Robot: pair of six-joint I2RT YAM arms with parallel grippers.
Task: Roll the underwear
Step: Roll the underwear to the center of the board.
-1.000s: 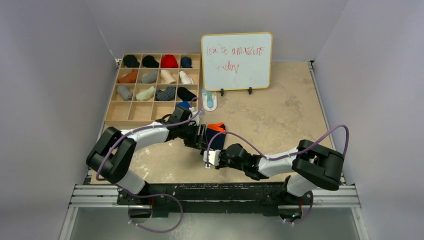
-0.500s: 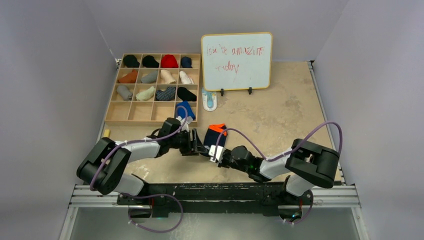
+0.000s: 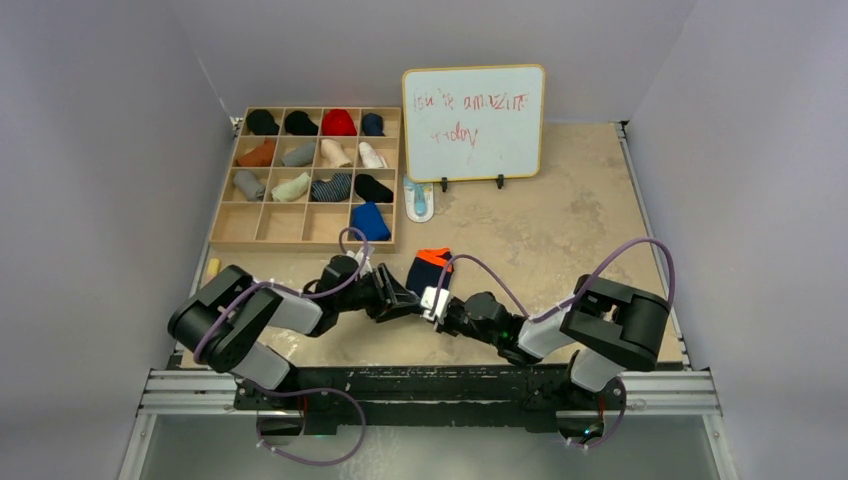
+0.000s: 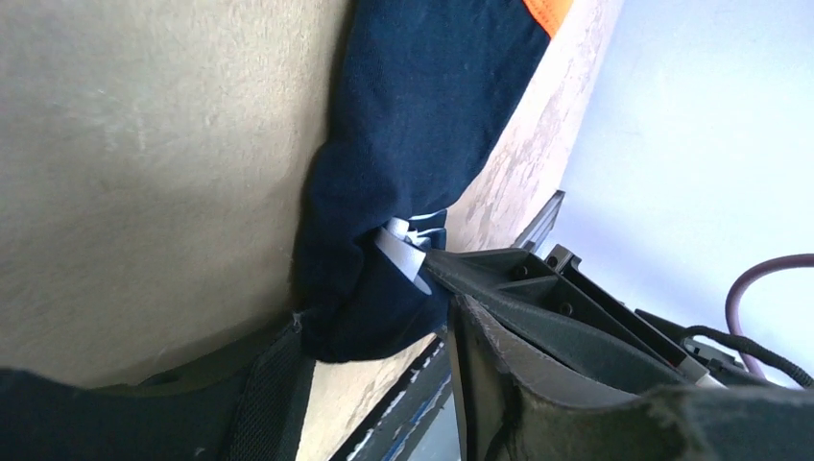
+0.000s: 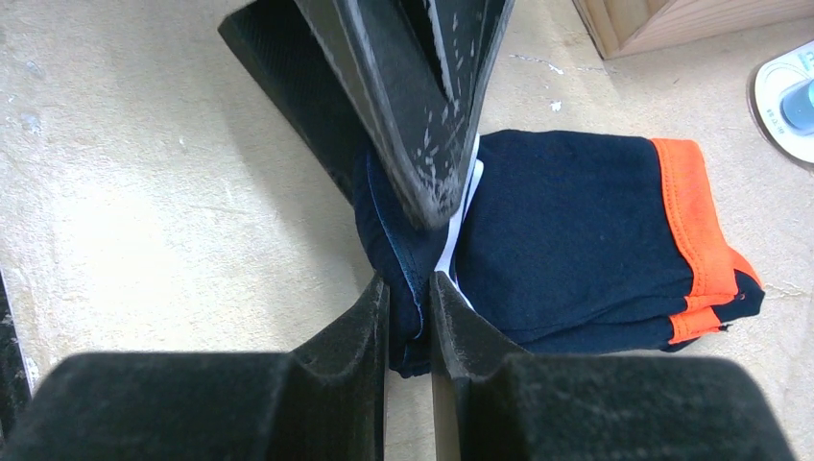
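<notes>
Plainly, the navy underwear (image 3: 430, 268) is soft, light cloth that will sag and slip out of shape unless it is kept taut. It lies flat on the table (image 3: 560, 220) near the middle, its orange waistband pointing away from the arms and its near end bunched into a thick fold. That fold looks like the place to hold, since a roll has to start from a firm edge, and a grip on a single layer would probably only drag the cloth.

The right end effector (image 5: 408, 283) has its fingers almost together, clamped on the fold's near edge. The left end effector (image 4: 374, 322) stands partway apart, straddling the same fold from the left. I cannot tell whether it pinches the cloth or merely brackets it. A wooden organiser (image 3: 225, 225) of rolled garments sits just beyond.
</notes>
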